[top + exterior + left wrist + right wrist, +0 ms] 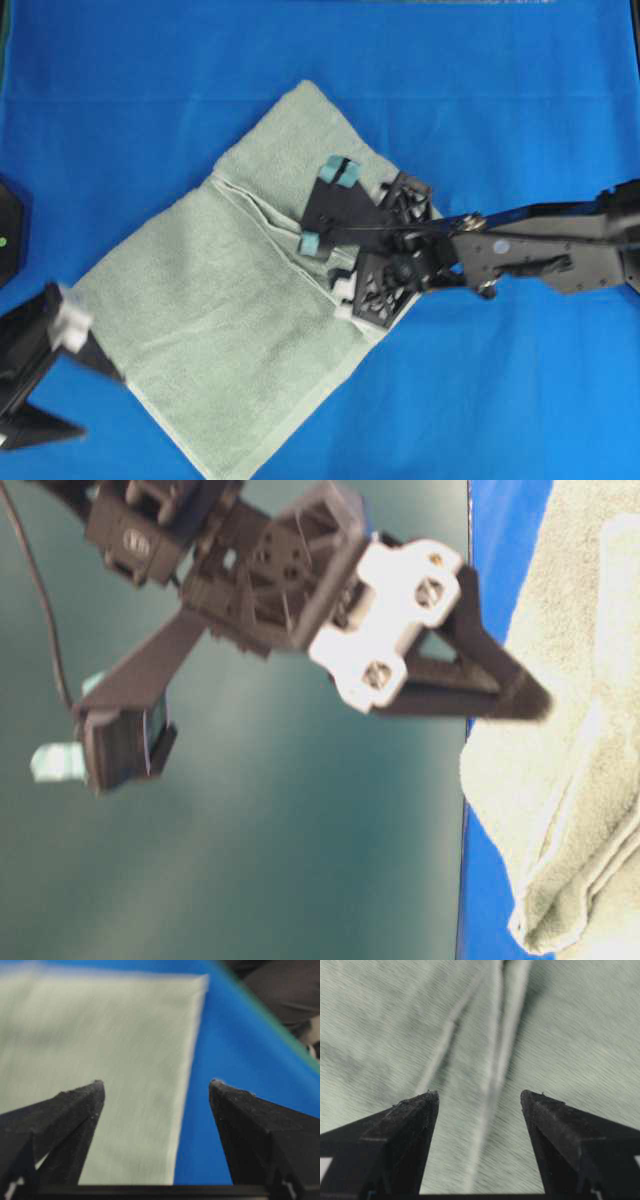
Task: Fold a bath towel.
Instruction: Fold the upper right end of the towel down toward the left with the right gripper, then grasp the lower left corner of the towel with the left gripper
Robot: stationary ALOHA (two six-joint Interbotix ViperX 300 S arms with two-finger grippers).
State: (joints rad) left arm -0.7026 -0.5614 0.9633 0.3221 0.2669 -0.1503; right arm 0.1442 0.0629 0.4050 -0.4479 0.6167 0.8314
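I see the bath towel (230, 330) lying folded and skewed across the middle of the blue counter (500, 100). My right pincer (326, 205) hangs spread wide over its overlapping hems, gripping nothing. My left pincer (75, 385) sits near the counter's left front edge, beside the towel's corner, jaws apart and empty.
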